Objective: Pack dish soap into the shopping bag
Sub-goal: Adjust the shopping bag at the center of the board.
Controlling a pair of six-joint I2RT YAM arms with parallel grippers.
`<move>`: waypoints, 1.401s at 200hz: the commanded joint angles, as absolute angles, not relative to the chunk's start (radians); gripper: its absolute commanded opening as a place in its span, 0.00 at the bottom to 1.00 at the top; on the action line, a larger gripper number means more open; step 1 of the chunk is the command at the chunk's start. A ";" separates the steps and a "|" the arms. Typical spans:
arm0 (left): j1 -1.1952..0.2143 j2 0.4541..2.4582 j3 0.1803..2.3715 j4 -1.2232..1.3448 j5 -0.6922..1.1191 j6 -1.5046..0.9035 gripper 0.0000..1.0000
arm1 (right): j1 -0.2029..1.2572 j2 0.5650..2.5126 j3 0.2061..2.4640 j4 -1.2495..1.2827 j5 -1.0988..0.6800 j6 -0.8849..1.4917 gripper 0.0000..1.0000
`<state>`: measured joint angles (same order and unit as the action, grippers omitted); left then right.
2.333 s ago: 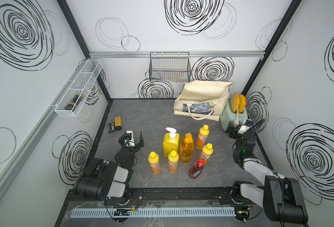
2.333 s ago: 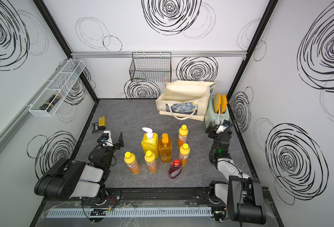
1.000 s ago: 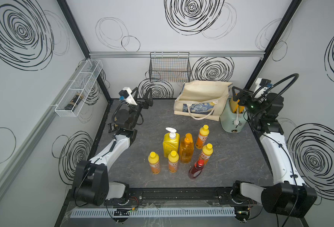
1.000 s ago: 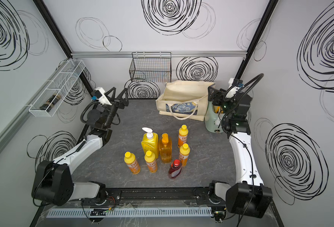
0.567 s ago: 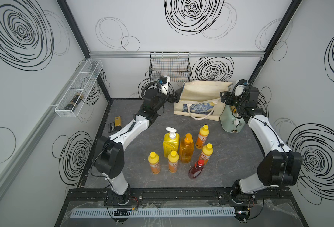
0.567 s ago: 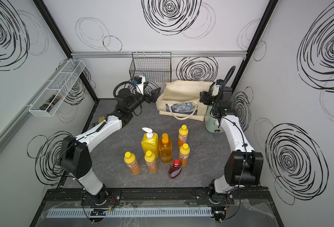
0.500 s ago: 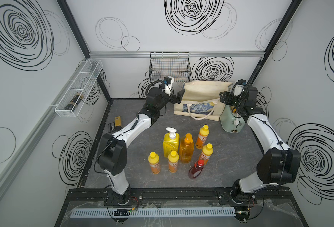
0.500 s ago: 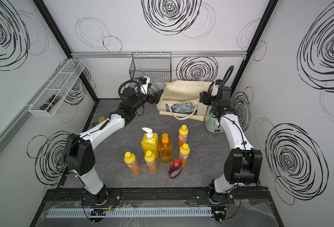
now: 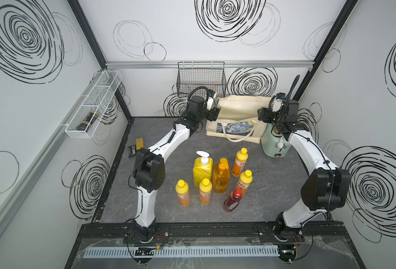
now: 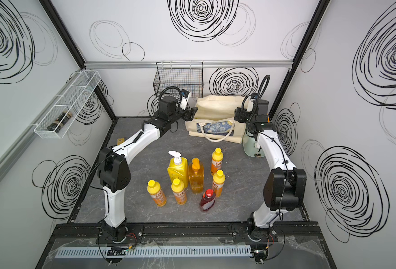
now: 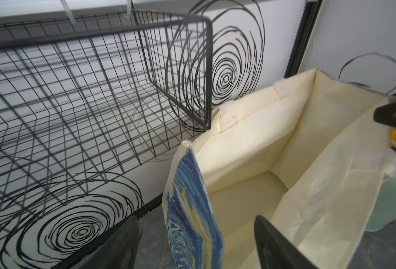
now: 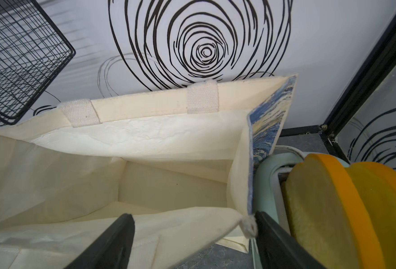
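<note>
Dish soap (image 9: 220, 179): seven bottles, upright, clustered mid-way across the table (image 9: 273, 186), well to the near side of the shopping bag (image 9: 238, 109). Bag open-mouthed at the far edge, just left of a mint toaster (image 9: 273, 145). Left gripper (image 11: 195, 217) at the bag's left end, fingers spread astride the rim, not pinching. Right gripper (image 12: 193, 214) at the right near corner, fingers likewise spread astride the rim.
</note>
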<state>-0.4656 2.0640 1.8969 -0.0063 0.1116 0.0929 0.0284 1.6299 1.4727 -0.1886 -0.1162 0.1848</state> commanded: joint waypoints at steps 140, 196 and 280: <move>-0.414 1.780 1.696 -0.183 0.010 -0.128 0.00 | 0.064 1.624 1.662 -0.406 -0.176 0.065 0.85; -0.346 1.618 1.487 -0.209 0.060 -0.139 0.00 | 0.123 1.677 1.716 -0.450 -0.188 0.057 0.86; -0.330 1.574 1.430 -0.204 0.126 -0.170 0.03 | 0.235 1.918 1.975 -0.656 -0.089 0.054 0.79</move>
<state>-0.3309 1.6054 1.4368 -0.2367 0.0856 -0.1337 0.2214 1.8694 1.9099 -0.5537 -0.1307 0.0608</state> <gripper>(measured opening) 0.061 0.842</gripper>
